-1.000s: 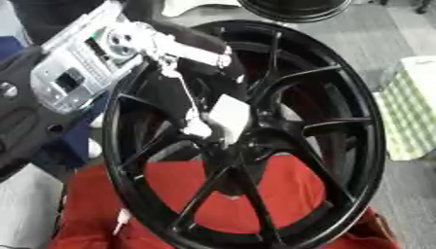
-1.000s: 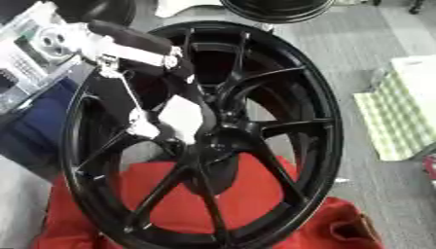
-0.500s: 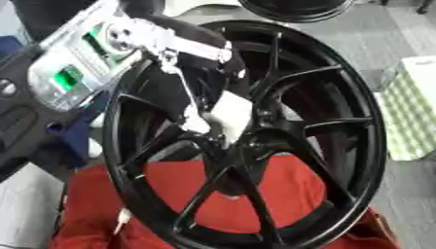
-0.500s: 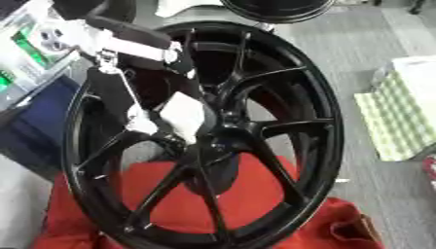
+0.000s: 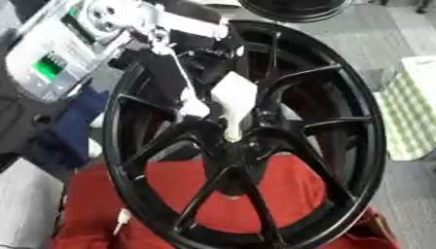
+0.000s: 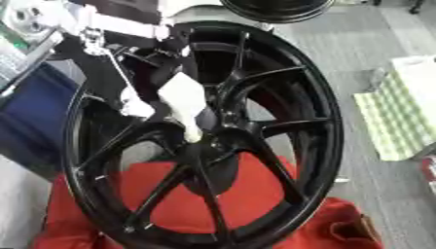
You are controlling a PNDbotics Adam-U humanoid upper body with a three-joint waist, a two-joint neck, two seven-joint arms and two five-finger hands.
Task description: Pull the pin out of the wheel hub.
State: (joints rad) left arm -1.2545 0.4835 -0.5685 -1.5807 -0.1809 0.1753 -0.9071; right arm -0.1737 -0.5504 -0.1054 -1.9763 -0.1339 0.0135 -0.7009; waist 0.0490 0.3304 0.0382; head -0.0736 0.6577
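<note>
A big black spoked wheel (image 5: 340, 121) leans tilted over a red cloth (image 5: 102, 204); its hub (image 5: 234, 153) lies mid-picture. My left hand (image 5: 230, 95) comes in from the upper left on a silver and white arm (image 5: 128, 19) and sits just above the hub. Its pale fingertips (image 5: 194, 108) are curled together around a thin pale pin (image 5: 231, 130) that points down into the hub just beside its centre. Where the pin ends inside the hub is hidden. My right hand shows in neither view.
A second black wheel (image 5: 294, 7) lies at the top edge. A green-and-white checked pad (image 6: 400, 116) sits on the grey floor at the right. Something blue (image 5: 72, 126) lies left of the wheel, and a small white piece (image 5: 122, 221) rests on the cloth.
My left hand has risen a little from the hub, its pale tips now higher up. The forearm has turned, and its panel has lit up green. The wheel has stayed put.
</note>
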